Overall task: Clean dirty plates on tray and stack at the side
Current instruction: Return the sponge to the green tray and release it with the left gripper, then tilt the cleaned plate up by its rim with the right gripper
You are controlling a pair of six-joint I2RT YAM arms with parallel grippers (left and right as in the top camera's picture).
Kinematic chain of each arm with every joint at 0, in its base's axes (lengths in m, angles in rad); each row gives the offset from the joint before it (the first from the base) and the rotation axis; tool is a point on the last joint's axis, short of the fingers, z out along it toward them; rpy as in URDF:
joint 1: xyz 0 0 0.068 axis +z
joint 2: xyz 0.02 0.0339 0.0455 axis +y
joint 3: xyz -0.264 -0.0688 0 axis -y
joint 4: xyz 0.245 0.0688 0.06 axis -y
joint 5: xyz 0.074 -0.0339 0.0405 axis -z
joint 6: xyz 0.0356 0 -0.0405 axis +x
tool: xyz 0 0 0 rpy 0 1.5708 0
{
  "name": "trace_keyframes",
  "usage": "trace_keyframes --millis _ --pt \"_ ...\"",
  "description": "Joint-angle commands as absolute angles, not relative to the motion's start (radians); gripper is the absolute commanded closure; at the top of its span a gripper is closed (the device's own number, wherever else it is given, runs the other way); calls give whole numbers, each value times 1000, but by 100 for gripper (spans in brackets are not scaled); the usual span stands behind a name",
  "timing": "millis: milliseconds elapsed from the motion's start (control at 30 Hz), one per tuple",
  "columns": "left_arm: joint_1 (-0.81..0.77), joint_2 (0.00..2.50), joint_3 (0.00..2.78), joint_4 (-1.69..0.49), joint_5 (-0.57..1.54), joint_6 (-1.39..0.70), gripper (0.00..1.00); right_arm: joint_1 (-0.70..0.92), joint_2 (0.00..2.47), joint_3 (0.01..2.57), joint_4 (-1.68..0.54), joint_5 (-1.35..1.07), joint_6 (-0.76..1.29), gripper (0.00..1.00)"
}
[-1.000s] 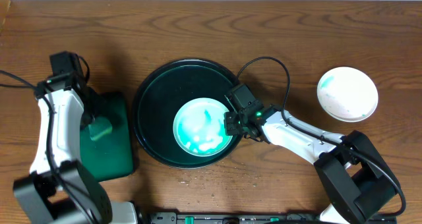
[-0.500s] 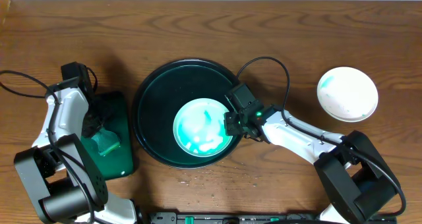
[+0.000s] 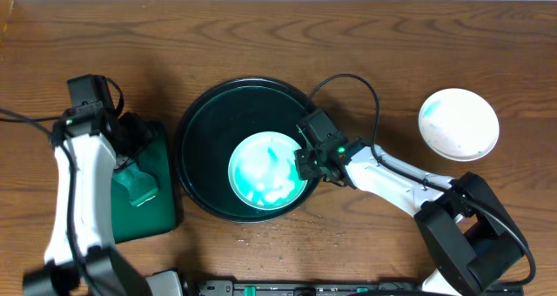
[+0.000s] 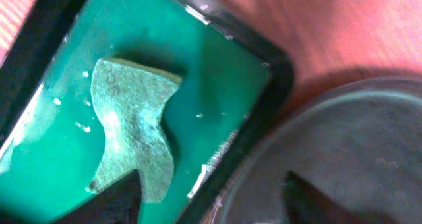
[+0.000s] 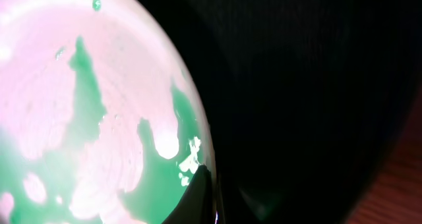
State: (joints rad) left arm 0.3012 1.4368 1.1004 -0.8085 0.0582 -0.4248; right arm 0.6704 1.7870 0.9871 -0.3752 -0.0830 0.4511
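1. Brown wooden table point(image 3: 261, 35) below, with round black tray point(image 3: 204, 113) at its middle.
2. On the tray's right-hand part, toward the robot: smeared plate point(image 3: 261, 170), white under teal-green streaks.
3. Clamped tight on that plate's right rim, inside the tray: right gripper point(image 3: 302, 165).
4. Just left of the tray: green rectangular tray point(image 3: 161, 213), with sponge point(image 3: 139, 185) lying loose in it.
5. Above the sponge: left gripper point(image 4: 214, 197), spread wide, holding nothing.
6. Well right of the tray: second plate point(image 3: 459, 124), faintly tinted.
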Motion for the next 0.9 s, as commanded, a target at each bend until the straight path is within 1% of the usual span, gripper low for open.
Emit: trace_keyframes --millis 0,133,333,467,500,533,567,633,667,700,767,867 --pt "269 1365 1127 -825 71 -420 27 690 1774 1076 -420 -6 328 99" --pt "234 1325 1127 -829 71 -420 25 703 1773 1169 -509 125 229 99" --pt "218 1328 1127 -837 70 -420 24 743 1773 1253 -564 302 125 99" --pt "218 1331 1127 -838 71 -420 23 765 1773 1307 -609 337 89 99" --pt "218 1332 1127 -840 70 -420 23 767 1773 1316 -624 316 112 97" --pt "218 1332 1127 -842 70 -420 23 767 1773 1317 -632 294 146 74" --pt "218 1334 1127 -846 70 -419 23 765 1773 1317 -646 262 226 56" --pt "218 1336 1127 -856 71 -408 23 749 1780 1310 -662 188 356 38" --pt "218 1337 1127 -859 70 -406 23 741 1782 1307 -663 160 391 36" --pt "218 1337 1127 -860 70 -401 22 730 1788 1303 -662 130 426 38" --pt "218 1338 1127 -864 68 -401 22 706 1801 1299 -662 83 484 44" --pt "218 1338 1127 -864 68 -401 22 673 1824 1298 -657 13 501 51"
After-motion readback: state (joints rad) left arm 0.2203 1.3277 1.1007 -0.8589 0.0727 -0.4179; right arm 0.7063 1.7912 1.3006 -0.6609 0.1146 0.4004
